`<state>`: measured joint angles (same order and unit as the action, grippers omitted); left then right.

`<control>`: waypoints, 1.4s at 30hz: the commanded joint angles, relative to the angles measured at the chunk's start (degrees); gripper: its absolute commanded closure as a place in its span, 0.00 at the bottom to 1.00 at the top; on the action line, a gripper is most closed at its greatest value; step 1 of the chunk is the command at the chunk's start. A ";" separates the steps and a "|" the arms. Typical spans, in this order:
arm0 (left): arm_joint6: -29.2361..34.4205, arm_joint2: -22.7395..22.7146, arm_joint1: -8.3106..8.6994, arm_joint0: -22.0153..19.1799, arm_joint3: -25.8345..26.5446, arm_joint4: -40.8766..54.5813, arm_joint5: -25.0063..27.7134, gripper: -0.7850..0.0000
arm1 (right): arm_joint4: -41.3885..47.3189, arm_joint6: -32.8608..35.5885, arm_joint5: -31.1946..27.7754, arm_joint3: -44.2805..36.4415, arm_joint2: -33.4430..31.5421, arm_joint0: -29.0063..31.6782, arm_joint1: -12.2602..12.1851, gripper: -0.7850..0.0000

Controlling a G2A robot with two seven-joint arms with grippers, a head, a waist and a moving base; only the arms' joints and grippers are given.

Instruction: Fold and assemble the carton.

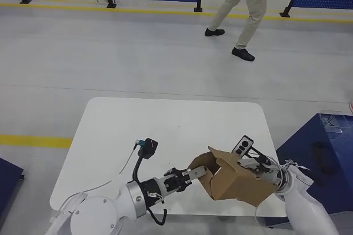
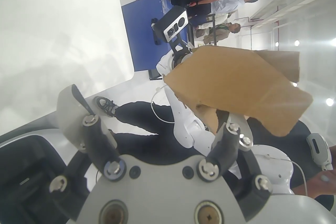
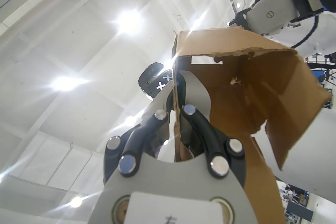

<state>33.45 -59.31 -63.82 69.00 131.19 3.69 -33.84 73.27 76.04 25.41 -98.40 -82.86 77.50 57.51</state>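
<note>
Brown cardboard carton (image 1: 235,179) half-formed.
Your right gripper (image 3: 177,83) clamps its wall as anchor; left gripper (image 1: 195,173), spread wide, sits at its flap, likely to fold.

The carton (image 1: 234,179) is plain brown corrugated cardboard, partly opened into a tilted box shape, with its walls raised and its flaps loose. The right wrist view looks into the open inside (image 3: 249,93), where 1 upper edge is ragged and torn. The carton hangs over the near right corner of the table (image 1: 165,123), within the edges. The right gripper (image 3: 175,78) has its jaws closed on 1 wall. The left gripper (image 2: 152,109), jaws apart, has 1 finger against a small flap on the opposite side.
</note>
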 commanded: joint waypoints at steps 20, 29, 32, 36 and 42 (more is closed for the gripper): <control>-5.96 -0.11 -0.27 2.20 3.46 -2.58 -2.96 0.00 | -20.67 -0.82 -15.74 -2.77 -4.69 0.81 -1.10 1.00; -5.85 4.96 -1.23 -2.48 0.09 -4.89 -10.49 0.00 | -19.43 -0.08 -15.70 -2.82 -5.38 0.91 -1.24 1.00; -5.86 5.97 -1.56 -3.54 -0.71 -4.67 -10.69 0.00 | -19.14 0.25 -15.40 -2.86 -5.25 0.95 -1.27 1.00; -5.71 6.78 -1.90 -4.49 -1.61 -4.22 -10.59 0.00 | -19.22 0.78 -14.87 -3.25 -4.32 1.06 -1.27 1.00; -5.72 7.68 -2.17 -5.22 -1.61 -5.14 -10.61 0.00 | -15.77 0.27 -12.95 -1.94 -3.60 0.75 -1.13 1.00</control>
<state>28.01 -51.39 -65.97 63.67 129.32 -1.52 -44.46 55.66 76.64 11.62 -101.00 -86.48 78.36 56.32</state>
